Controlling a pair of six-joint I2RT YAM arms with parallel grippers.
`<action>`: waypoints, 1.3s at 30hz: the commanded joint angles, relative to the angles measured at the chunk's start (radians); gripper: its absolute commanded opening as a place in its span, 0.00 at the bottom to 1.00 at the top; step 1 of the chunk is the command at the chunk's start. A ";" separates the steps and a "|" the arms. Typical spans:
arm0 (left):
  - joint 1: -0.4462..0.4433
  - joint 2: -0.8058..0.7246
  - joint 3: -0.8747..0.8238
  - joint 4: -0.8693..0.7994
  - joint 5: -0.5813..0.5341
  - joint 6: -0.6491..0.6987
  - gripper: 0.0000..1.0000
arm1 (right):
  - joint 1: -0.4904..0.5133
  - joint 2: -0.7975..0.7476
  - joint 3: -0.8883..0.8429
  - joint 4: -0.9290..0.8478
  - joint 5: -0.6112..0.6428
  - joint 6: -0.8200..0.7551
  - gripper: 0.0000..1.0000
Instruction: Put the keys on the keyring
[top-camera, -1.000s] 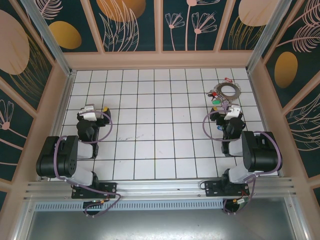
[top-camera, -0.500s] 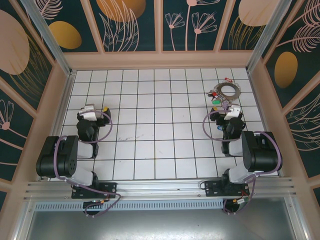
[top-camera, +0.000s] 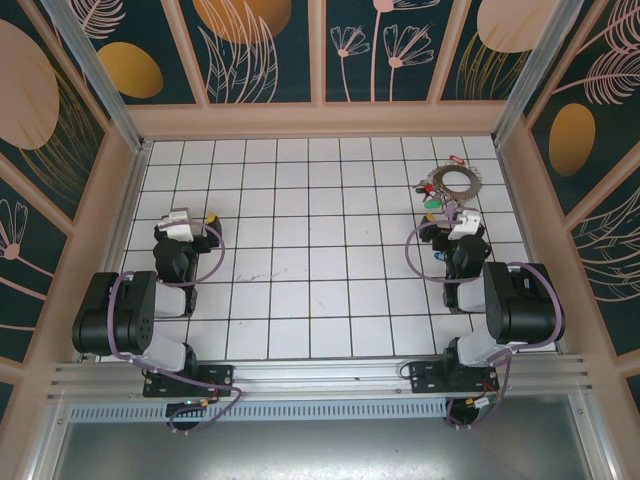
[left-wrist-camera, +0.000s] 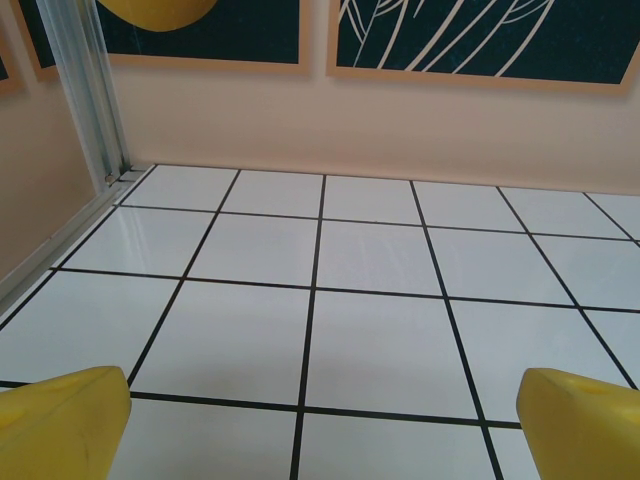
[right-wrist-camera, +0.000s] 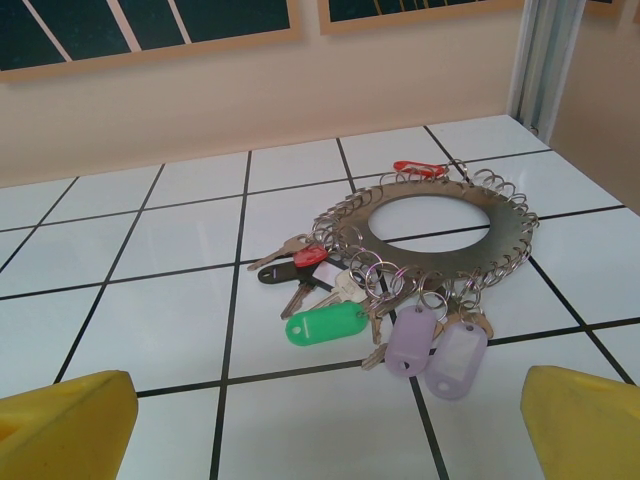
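Keyring (right-wrist-camera: 352, 232) lies flat on the tiles (right-wrist-camera: 150, 330), far right, keys (right-wrist-camera: 318, 287) fanned at its near rim, just ahead of right gripper (right-wrist-camera: 320, 430). It and left gripper (left-wrist-camera: 320, 420) both have fingers spread wide, empty. Advise a low approach, pinching one key's head, not its tag

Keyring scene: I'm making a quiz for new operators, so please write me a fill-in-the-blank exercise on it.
1. The keyring lies on the tiles ahead of the ____ end effector.
2. Beside the two pale purple tags lies a ____ tag.
3. That one and the left end effector both stand ____, holding nothing.
4. Their pads are ____ in colour.
Missing words: right; green; open; yellow.
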 joint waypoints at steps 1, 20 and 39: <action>-0.005 -0.002 0.015 0.010 -0.013 0.003 0.99 | -0.003 0.006 0.013 0.015 -0.006 0.009 0.99; -0.005 -0.567 0.051 -0.473 -0.077 -0.204 0.99 | -0.030 -0.369 0.325 -0.935 0.015 0.275 0.99; -0.005 -0.465 0.283 -0.843 0.047 -0.636 0.99 | -0.137 -0.085 0.581 -1.117 -0.242 0.415 0.98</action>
